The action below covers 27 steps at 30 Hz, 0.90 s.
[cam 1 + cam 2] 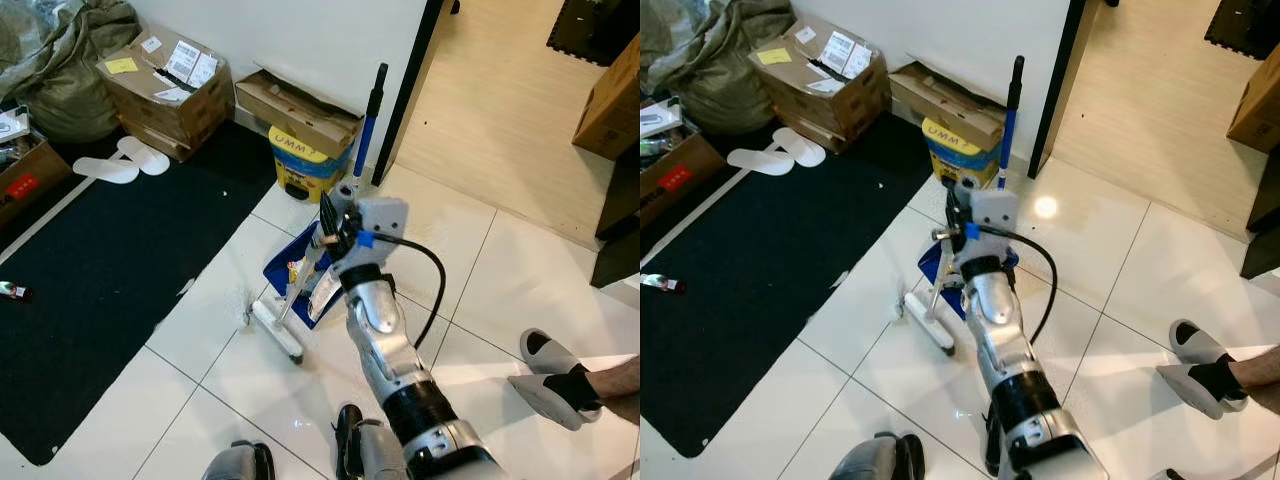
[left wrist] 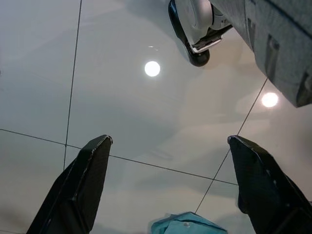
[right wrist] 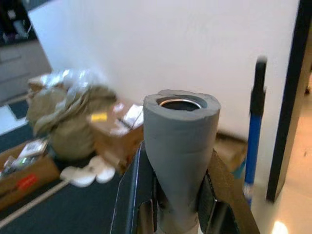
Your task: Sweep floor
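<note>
My right gripper (image 1: 335,228) is shut on the grey foam top of a broom handle (image 3: 180,146), which fills the space between its fingers in the right wrist view. The broom's thin shaft slants down to a white head (image 1: 277,331) resting on the white tiles. Just behind the head lies a blue dustpan (image 1: 296,262), and its blue and black handle (image 1: 370,118) stands upright by the door frame. A few small white crumbs (image 1: 247,299) lie beside the broom head. My left gripper (image 2: 170,141) hangs open over bare tile.
A black mat (image 1: 110,260) covers the floor on the left, with white slippers (image 1: 125,163), cardboard boxes (image 1: 165,85) and a yellow bin (image 1: 305,165) along the wall. A person's foot in a grey slipper (image 1: 550,375) is at the right. An open doorway (image 1: 500,110) leads out beyond.
</note>
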Motion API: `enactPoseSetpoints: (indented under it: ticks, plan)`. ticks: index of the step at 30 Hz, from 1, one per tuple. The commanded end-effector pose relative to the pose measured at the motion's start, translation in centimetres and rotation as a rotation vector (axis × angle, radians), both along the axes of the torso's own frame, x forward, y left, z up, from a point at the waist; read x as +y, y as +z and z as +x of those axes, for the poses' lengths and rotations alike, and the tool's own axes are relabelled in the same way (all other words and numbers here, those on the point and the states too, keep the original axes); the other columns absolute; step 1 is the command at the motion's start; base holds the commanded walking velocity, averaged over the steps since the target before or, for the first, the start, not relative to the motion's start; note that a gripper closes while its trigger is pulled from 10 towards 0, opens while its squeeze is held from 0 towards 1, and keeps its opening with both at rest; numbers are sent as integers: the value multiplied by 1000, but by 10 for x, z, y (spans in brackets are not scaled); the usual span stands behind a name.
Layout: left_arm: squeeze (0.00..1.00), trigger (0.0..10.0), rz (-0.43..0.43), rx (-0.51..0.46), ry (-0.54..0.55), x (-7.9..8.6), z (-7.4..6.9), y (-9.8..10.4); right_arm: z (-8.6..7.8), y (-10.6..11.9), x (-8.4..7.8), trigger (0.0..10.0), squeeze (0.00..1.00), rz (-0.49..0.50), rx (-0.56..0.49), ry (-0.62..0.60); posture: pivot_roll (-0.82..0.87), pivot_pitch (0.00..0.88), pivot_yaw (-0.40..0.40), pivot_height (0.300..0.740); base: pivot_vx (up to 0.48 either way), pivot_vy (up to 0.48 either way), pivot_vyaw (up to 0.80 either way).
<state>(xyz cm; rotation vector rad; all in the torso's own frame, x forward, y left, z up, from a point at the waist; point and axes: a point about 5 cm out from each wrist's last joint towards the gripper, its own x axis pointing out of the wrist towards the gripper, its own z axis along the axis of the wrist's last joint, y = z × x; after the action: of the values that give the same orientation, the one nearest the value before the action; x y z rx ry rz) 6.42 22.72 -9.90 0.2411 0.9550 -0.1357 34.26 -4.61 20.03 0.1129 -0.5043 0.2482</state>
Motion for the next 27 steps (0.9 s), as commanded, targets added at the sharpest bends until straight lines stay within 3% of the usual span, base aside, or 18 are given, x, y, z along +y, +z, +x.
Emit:
enactPoseSetpoints:
  ticks: [1, 4, 10, 15, 18, 20, 22, 23, 27]
  plan:
    - [0, 10000, -8, 62, 10, -4, -21, -5, -5, 19, 20, 10000, 0, 66, -78, 36, 130, 379, -9, 740, 0, 0, 0]
    - [0, 10000, -10, 61, 10, -5, -19, -5, -3, 26, 15, 10000, 0, 113, -89, 27, 125, 373, -11, 740, 0, 0, 0]
    - [0, 10000, -14, 56, 10, -8, -13, -5, 2, 38, 8, 10000, 0, 359, 26, 65, 104, 353, -19, 740, 0, 0, 0]
    - [0, 10000, -16, 55, 12, -10, -7, -6, 7, 43, 2, 10000, 0, 459, 91, 65, 89, 339, -22, 740, 0, 0, 0]
    - [0, 10000, -16, 57, 16, -11, -5, -6, 10, 40, 1, 10000, 0, 464, 122, 60, 79, 313, -30, 740, 0, 0, 0]
    - [0, 10000, -10, 64, 40, -12, 3, -7, 16, 23, 5, 10000, 0, 411, 246, 147, 60, 251, -42, 740, 0, 0, 0]
    - [0, 10000, -6, 67, 55, -11, 5, -7, 16, 13, 7, 10000, 0, 380, 307, 189, 60, 251, -42, 740, 0, 0, 0]
    - [0, 10000, -1, 71, 72, -10, 10, -7, 13, 4, 9, 10000, 0, 330, 324, 246, 50, 208, -49, 740, 0, 0, 0]
    - [0, 10000, 4, 67, 99, -10, 22, -7, 8, -13, 4, 10000, 0, 304, 342, 312, 39, 151, -58, 740, 0, 0, 0]
